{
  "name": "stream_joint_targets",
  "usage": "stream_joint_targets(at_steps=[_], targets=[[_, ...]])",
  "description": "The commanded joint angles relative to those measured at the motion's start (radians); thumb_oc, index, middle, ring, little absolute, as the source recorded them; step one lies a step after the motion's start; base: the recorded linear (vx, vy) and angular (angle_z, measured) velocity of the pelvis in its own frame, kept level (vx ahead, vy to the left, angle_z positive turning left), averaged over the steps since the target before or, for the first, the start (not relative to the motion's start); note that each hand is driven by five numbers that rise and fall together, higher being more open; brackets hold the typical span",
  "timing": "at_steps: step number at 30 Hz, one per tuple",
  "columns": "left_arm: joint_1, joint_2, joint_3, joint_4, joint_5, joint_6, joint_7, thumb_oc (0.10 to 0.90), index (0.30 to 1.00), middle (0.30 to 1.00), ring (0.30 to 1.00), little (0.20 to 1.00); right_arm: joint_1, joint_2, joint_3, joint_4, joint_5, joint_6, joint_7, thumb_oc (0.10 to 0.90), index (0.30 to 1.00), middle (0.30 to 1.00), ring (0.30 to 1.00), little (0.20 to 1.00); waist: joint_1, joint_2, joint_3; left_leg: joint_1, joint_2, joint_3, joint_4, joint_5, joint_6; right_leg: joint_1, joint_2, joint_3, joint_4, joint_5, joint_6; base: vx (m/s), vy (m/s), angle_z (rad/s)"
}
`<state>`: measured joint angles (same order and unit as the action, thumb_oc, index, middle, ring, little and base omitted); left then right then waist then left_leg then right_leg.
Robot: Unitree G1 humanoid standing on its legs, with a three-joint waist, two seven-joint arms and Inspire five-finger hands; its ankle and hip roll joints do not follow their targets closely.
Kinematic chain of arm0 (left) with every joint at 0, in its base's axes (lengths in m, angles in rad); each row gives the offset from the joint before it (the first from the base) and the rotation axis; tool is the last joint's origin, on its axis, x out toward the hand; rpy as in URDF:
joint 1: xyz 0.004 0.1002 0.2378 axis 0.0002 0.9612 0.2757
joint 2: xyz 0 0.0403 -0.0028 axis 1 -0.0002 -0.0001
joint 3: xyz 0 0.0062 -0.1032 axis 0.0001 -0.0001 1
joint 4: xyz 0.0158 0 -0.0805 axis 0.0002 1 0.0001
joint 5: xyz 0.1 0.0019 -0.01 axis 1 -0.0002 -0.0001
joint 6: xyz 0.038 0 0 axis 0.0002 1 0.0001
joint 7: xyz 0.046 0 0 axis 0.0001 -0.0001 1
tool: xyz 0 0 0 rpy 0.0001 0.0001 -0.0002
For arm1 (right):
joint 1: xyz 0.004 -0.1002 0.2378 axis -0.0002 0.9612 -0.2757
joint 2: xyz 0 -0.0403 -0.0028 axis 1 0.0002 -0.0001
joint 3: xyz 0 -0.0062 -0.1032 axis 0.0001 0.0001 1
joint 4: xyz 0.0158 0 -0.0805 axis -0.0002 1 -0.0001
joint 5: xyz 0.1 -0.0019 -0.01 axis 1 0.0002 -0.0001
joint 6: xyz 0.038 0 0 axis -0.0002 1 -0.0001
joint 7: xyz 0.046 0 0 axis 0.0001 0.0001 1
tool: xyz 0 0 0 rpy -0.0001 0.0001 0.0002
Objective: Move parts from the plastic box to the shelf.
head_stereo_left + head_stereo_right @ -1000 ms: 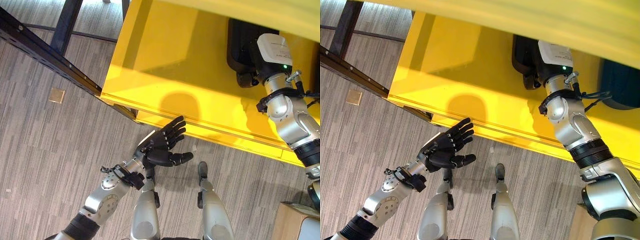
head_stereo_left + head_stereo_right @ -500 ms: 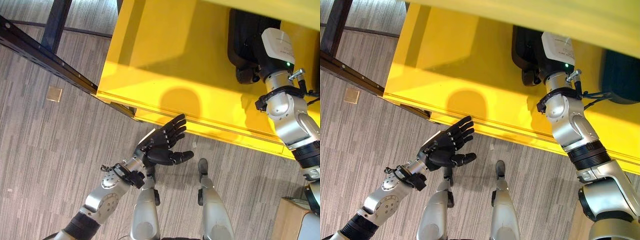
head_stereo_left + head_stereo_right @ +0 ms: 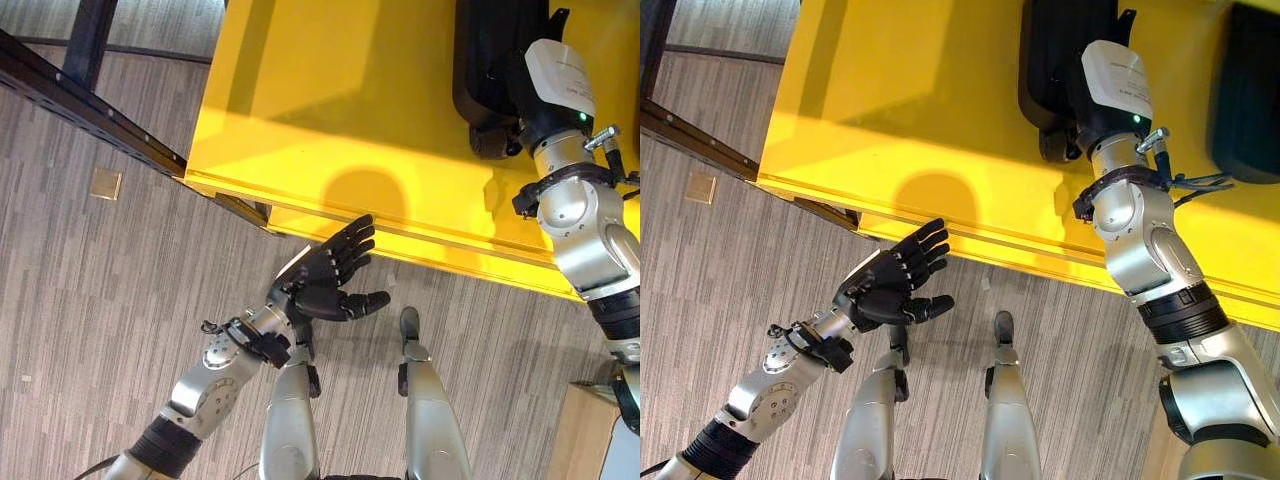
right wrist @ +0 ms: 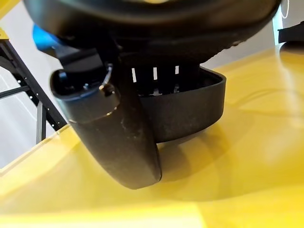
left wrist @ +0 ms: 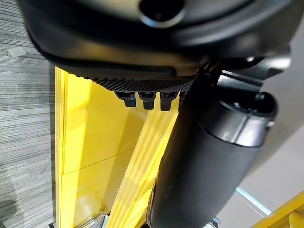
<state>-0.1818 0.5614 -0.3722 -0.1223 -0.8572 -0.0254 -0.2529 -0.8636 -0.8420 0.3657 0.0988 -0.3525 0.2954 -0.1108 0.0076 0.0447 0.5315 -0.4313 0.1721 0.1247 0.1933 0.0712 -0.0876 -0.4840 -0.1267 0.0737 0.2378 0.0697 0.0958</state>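
Observation:
A black plastic part [image 3: 480, 60] lies on the yellow shelf [image 3: 330, 120], toward its right side. My right hand [image 3: 520, 125] is at the part's near end, under the white cover on its wrist. In the right wrist view my right hand [image 4: 118, 123] grips the part's rim [image 4: 190, 109], above the yellow surface. My left hand [image 3: 325, 280] hangs open and holds nothing, below the shelf's front edge and over the floor. Its straight fingers [image 5: 142, 97] point toward the yellow edge.
A second dark object [image 3: 1245, 90] sits on the shelf at the far right. A black frame beam [image 3: 80, 110] runs slantwise at the left. A cardboard box [image 3: 590, 440] stands at the lower right. A small tan square [image 3: 104, 183] lies on the grey floor.
The whole picture has shifted, so more of the shelf's top and the black part shows. Both hands keep their places relative to the shelf.

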Motion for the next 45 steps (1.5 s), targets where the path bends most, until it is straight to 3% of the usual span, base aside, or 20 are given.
stream_joint_targets(at_steps=[1, 13, 21, 45], targets=[[0.017, -0.041, 0.015, -0.152, 0.001, -0.049, -0.023, 0.900, 1.000, 1.000, 1.000, 1.000, 0.098, -0.021, 0.058, -0.092, 0.005, -0.004, 0.121, 0.400, 0.300, 0.300, 0.300, 0.300, -0.020, -0.006, -0.012, -0.025, 0.002, -0.054, 0.098, -0.070, 0.037, -0.007, -0.054, -0.096, 0.145, -0.126, -0.025, 0.00, 0.000, 0.00], [0.016, -0.033, 0.023, -0.157, 0.005, -0.037, -0.028, 0.900, 1.000, 1.000, 1.000, 1.000, 0.115, -0.015, 0.053, -0.098, 0.016, 0.020, 0.085, 0.400, 0.300, 0.300, 0.300, 0.300, -0.023, -0.010, -0.012, -0.008, 0.006, -0.051, 0.103, -0.078, 0.036, 0.016, -0.051, -0.088, 0.143, -0.132, -0.025, 0.00, 0.000, 0.00], [-0.007, -0.032, 0.021, -0.152, 0.003, -0.027, -0.026, 0.900, 1.000, 1.000, 1.000, 1.000, 0.074, 0.012, 0.039, -0.006, 0.033, 0.014, 0.020, 0.400, 0.300, 0.300, 0.300, 0.300, -0.016, -0.008, -0.012, -0.003, 0.007, -0.053, 0.107, -0.079, 0.035, 0.030, -0.051, -0.092, 0.135, -0.128, -0.025, 0.00, 0.000, 0.00], [-0.024, -0.044, 0.013, -0.141, -0.003, -0.024, -0.033, 0.900, 1.000, 1.000, 1.000, 1.000, 0.005, 0.031, 0.028, 0.106, 0.063, 0.025, -0.002, 0.400, 0.300, 0.300, 0.300, 0.300, -0.006, 0.008, -0.012, -0.008, -0.002, -0.056, 0.102, -0.079, 0.033, 0.015, -0.061, -0.095, 0.145, -0.130, -0.023, 0.00, 0.000, 0.00]])
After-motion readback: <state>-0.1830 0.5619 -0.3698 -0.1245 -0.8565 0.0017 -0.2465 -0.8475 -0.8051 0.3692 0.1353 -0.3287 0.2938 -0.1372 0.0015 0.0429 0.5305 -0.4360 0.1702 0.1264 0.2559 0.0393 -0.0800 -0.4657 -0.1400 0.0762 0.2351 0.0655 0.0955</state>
